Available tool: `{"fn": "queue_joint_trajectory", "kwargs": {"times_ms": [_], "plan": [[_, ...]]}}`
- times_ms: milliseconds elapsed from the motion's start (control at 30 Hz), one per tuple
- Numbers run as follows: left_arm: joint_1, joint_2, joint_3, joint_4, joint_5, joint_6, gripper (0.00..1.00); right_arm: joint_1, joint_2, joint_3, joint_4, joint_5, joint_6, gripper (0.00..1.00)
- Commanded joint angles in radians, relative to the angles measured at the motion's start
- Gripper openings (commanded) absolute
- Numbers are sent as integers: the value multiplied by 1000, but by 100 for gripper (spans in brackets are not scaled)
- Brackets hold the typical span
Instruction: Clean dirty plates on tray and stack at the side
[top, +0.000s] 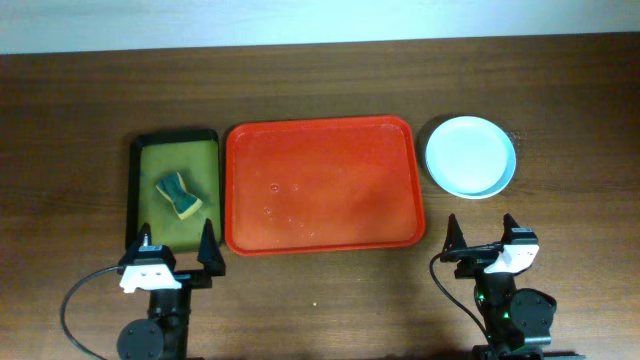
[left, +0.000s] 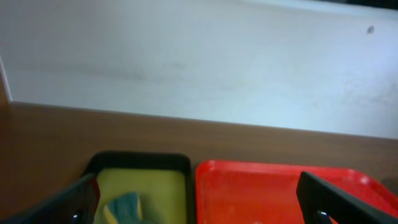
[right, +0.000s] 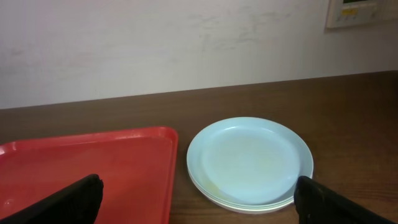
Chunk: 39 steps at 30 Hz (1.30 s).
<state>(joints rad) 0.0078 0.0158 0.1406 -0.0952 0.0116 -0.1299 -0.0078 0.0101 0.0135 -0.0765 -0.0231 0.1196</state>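
The plates (top: 470, 156) sit stacked on the table to the right of the red tray (top: 320, 185); the top one is pale blue-white. In the right wrist view the stack (right: 249, 160) shows layered rims, beside the tray's right rim (right: 169, 168). The tray holds no plates, only a few droplets. My left gripper (top: 176, 248) is open and empty at the front, below the olive tray. My right gripper (top: 483, 236) is open and empty, in front of the plates. The left wrist view shows the red tray (left: 267, 193) between my fingers (left: 199, 199).
A black-rimmed olive-green tray (top: 175, 190) lies left of the red tray, with a blue-green and yellow sponge (top: 179, 194) on it. It also shows in the left wrist view (left: 140, 183). A pale wall stands behind the table's far edge.
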Motion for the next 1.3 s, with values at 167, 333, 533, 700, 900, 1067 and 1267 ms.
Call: {"fn": "queue_joint_trajectory", "kwargs": {"times_ms": [167,333,533,700,900,1067,1267], "plan": [[2,-11,-132,218,87,100,99,-6,-6,-8,-2,6,-3,99],[2,-11,-132,156,-31,101,99,-6,-6,-8,-3,6,-3,99],[2,-11,-132,15,-69,101,99,-6,-6,-8,-2,6,-3,99],[2,-11,-132,15,33,208,99,-6,-6,-8,-3,6,-3,99],[2,-11,-132,14,34,241,99,-6,-6,-8,-2,6,-3,99],[2,-11,-132,10,-17,195,99,-6,-6,-8,-2,5,-3,99],[2,-11,-132,14,-90,29,99,-6,-6,-8,-2,6,-3,99]]}}
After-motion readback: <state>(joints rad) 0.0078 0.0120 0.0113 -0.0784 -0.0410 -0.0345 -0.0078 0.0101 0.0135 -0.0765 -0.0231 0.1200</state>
